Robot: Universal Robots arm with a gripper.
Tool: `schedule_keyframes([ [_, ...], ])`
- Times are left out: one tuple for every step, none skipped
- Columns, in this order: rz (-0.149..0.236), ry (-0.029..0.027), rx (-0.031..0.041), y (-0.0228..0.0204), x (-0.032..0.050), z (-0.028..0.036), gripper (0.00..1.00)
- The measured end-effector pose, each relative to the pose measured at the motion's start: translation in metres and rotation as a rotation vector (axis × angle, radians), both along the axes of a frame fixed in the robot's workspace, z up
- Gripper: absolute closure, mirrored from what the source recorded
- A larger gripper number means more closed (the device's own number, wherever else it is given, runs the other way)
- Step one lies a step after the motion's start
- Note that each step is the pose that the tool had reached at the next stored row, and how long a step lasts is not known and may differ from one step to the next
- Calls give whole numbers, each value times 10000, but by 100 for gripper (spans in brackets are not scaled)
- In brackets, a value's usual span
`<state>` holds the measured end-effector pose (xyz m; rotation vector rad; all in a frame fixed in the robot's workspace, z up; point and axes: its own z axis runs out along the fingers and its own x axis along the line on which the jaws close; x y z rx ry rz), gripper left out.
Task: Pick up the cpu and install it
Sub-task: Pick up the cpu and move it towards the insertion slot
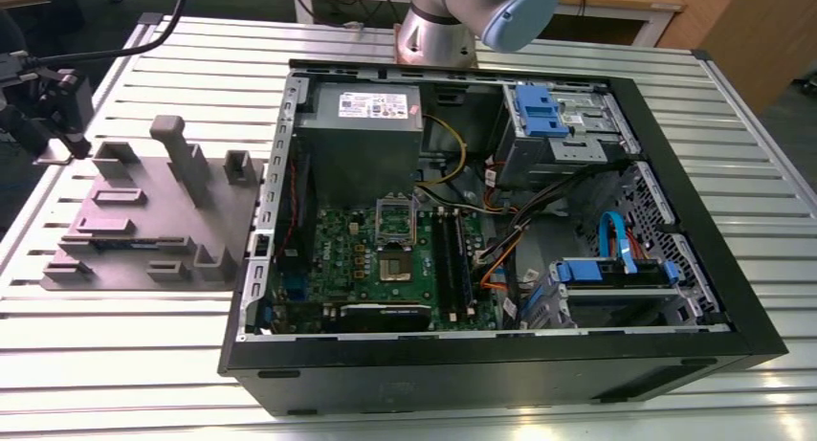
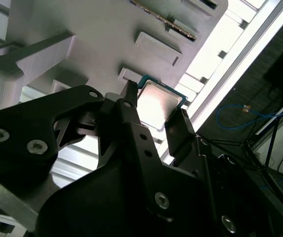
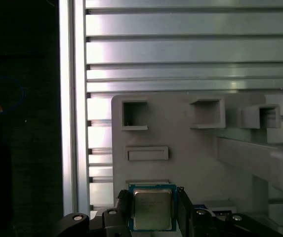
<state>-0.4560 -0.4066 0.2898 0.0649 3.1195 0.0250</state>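
Note:
The cpu (image 3: 152, 210) is a small square chip with a silvery top and a thin blue-green rim. It sits between my gripper's (image 3: 153, 213) two black fingers, which press on two opposite edges. The second wrist view shows the cpu (image 2: 158, 104) the same way, close over the grey part fixture (image 2: 106, 29), with my gripper (image 2: 156, 109) shut on it. In the exterior view my gripper (image 1: 71, 143) hangs at the far corner of the fixture (image 1: 153, 221), on the exterior view's left, well away from the open computer case (image 1: 511, 355) and its green motherboard (image 1: 344, 240).
The fixture carries raised posts (image 1: 172, 154) and pockets. Inside the case are a grey power supply box (image 1: 364, 125), black memory slots (image 1: 447, 259), blue drive brackets (image 1: 613, 274) and loose cables (image 1: 511, 240). The arm's base (image 1: 441, 30) stands behind the case on the slatted metal table (image 1: 128, 364).

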Motion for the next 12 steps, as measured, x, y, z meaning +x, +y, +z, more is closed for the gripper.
schedule_keyframes([
  [0, -1, 0, 0, 0, 4, 53],
  [0, 0, 0, 0, 0, 9, 53],
  [0, 0, 0, 0, 0, 14, 53],
  [0, 0, 0, 0, 0, 19, 53],
  [-1, -1, 1, 0, 0, 24, 53],
  [-1, -2, 1, 0, 0, 29, 53],
  [0, -1, 0, 0, 0, 36, 53],
  [0, -2, 1, 0, 0, 41, 53],
  [-1, -2, 1, 0, 0, 46, 53],
  [0, -1, 0, 0, 0, 53, 53],
  [0, 0, 0, 0, 0, 60, 53],
  [0, -1, 0, 0, 0, 66, 53],
])
